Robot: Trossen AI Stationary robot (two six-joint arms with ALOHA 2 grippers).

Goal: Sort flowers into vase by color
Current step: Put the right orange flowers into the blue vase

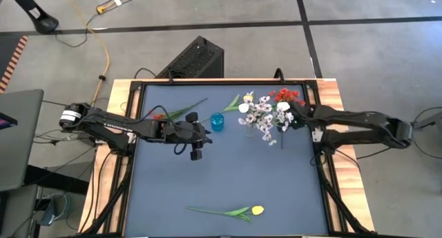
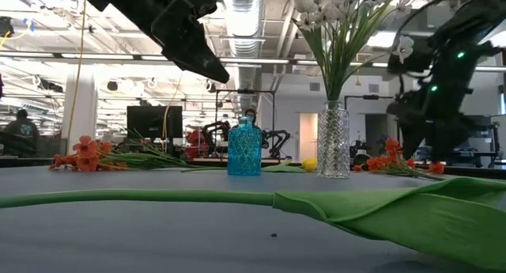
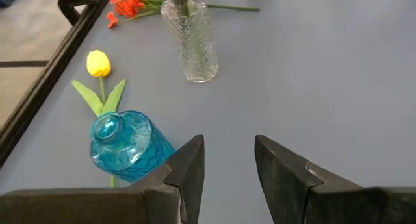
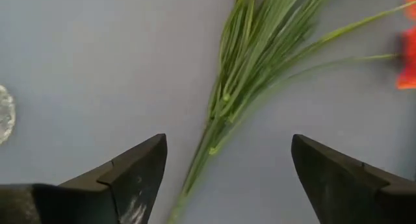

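My left gripper [image 3: 229, 143] hangs open and empty over the table [image 1: 228, 176], just left of a small blue vase [image 3: 123, 146] that stands upright. A clear glass vase [image 2: 334, 142] holds a spray of white-pink flowers [image 1: 262, 117] by their stems. My right gripper [image 4: 227, 146] is open and points down over the green stems [image 4: 224, 87] of the red flowers [image 1: 286, 95], which lie on the table at the far right; its fingers stand on either side of the stems, above them. One yellow tulip [image 3: 99, 63] lies beyond the blue vase.
Another red flower [image 1: 159, 116] lies flat at the far left, under my left arm. A second yellow tulip [image 1: 257, 210] lies near the front edge, its long green stem [image 2: 237, 198] filling the low view's foreground. Bare table [image 1: 228, 176] stretches between them.
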